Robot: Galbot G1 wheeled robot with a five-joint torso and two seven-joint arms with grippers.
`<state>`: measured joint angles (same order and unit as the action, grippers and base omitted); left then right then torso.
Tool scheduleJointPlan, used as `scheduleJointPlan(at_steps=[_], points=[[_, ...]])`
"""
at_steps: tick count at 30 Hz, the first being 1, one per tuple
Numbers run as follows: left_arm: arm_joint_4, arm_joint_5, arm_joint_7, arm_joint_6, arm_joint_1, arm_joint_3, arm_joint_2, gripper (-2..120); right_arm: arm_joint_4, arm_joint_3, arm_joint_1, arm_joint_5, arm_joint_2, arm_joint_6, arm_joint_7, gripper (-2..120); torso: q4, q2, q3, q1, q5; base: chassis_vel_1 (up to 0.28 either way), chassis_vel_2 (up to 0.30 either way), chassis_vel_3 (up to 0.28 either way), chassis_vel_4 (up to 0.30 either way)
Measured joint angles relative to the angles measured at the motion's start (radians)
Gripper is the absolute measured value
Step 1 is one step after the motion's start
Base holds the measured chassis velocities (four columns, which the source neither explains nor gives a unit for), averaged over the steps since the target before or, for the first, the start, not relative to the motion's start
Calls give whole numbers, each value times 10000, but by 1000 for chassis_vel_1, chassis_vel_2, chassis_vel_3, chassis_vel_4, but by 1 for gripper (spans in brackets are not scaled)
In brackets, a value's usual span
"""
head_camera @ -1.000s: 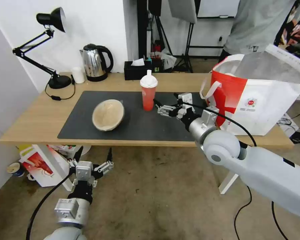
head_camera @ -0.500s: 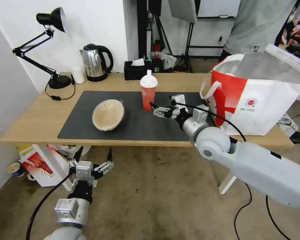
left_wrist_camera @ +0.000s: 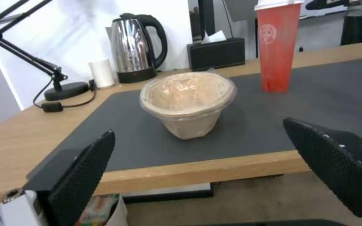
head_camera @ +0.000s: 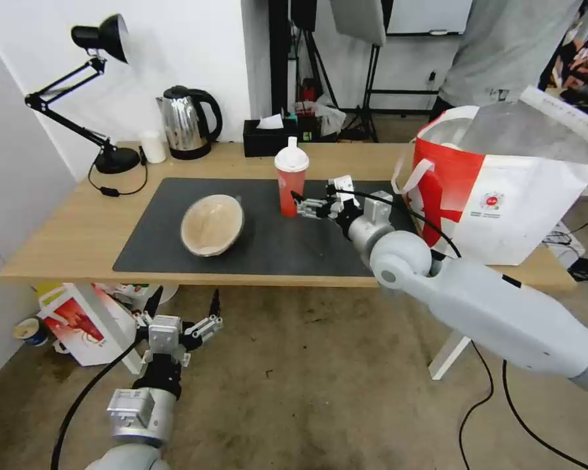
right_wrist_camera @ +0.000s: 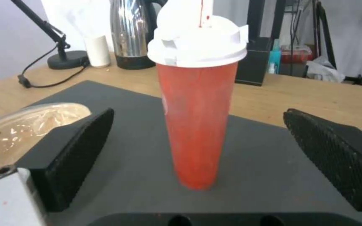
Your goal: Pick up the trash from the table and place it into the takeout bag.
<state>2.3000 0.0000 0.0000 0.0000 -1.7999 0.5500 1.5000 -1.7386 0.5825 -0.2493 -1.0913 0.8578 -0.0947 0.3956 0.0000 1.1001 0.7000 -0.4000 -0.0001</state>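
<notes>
The robot's right gripper (head_camera: pixel 305 203) reaches across the dark grey mat (head_camera: pixel 176 251) on the light-wood table (head_camera: pixel 52 241), its fingers (right_wrist_camera: pixel 80 150) spread wide and level with the lower half of the red cup (head_camera: pixel 291 179), which stands upright just beyond them near the mat's middle. In the right wrist view the red cup with its white spouted lid sits centred in the gap between the two black pads, touching neither. To the cup's left on the mat rests the round tan lidded bowl (head_camera: pixel 212 224). The takeout bag (head_camera: pixel 503 189) stands open at the table's right end, its silvery lining showing. The left gripper (head_camera: pixel 176 326) hangs below the table's edge with fingers (left_wrist_camera: pixel 85 169) apart, facing the bowl. The grasp looks imminent: a clean pickup likely calls for moving straight forward until the pads bracket the cup's body below the lid, then closing gently, since the tall, narrow cup could tip if one pad touches first or the squeeze comes too high.
</notes>
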Motion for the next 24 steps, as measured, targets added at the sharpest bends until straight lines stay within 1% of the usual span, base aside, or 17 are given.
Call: scheduleJointPlan(at_steps=[15,24], points=[[0,0,0,0,0,0,0,100,453,253,322,53,436,-9,-15,100,-1,0,0,0,0,0,0,0,0],[0,0,1,0,0,0,0,100,967,262,331,264,757,0,-220,100,1,-1,0,0,1,0,0,0,0]])
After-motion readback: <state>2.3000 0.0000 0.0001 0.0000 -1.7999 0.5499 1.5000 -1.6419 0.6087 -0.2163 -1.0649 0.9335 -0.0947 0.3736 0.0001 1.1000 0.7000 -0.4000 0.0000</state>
